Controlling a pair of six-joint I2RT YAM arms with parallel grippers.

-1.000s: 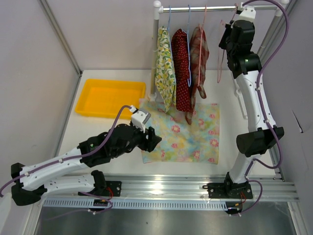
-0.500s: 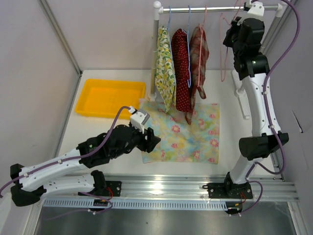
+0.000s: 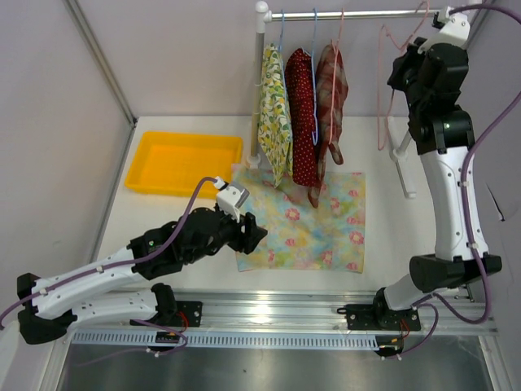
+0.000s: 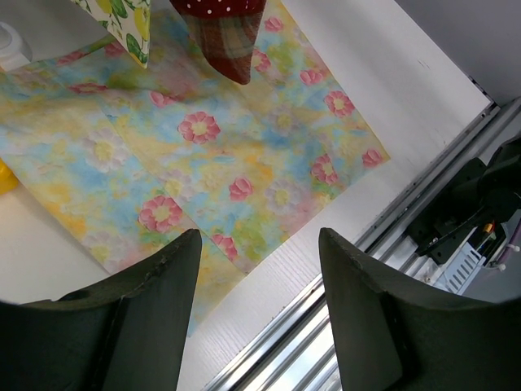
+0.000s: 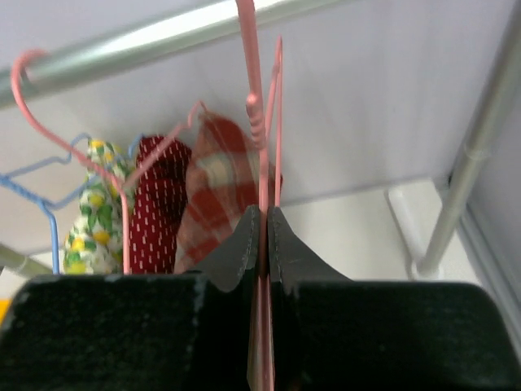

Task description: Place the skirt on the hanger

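Skirt [image 3: 305, 224]: thin, soft cloth printed with pink flowers on a blue, yellow and green wash. It lies spread flat as a rough rectangle on the white counter [image 3: 391, 228], near the front edge, with light creases across it.

Hanger [image 5: 254, 122]: thin pink wire with a twisted neck, bare of clothing. It is held up at the right end of the rail [image 3: 366, 14], high above the skirt and well apart from it. Whether its hook rests on the rail cannot be told.

Right pincer [image 5: 262, 213]: black fingers pressed together on the hanger's wire, pinching it just below the twist. It is raised to rail height, far from the skirt.

Left pincer [image 4: 257, 244]: dark, blunt fingers spread wide with nothing between them. It is poised over the skirt's left edge near the front corner, with the floral cloth in view between and beyond the fingers. Contact with the cloth cannot be told.

Rail: pale metal tube on white uprights at the back of the counter. It carries three hanging pieces:
- a lemon-print garment [image 3: 275, 114]
- a red dotted garment [image 3: 303, 114]
- a plaid garment [image 3: 331, 106]

Their lower ends hang over the skirt's far edge.

Tray [image 3: 183, 163]: yellow plastic, shallow and rectangular, on the counter to the left of the skirt.
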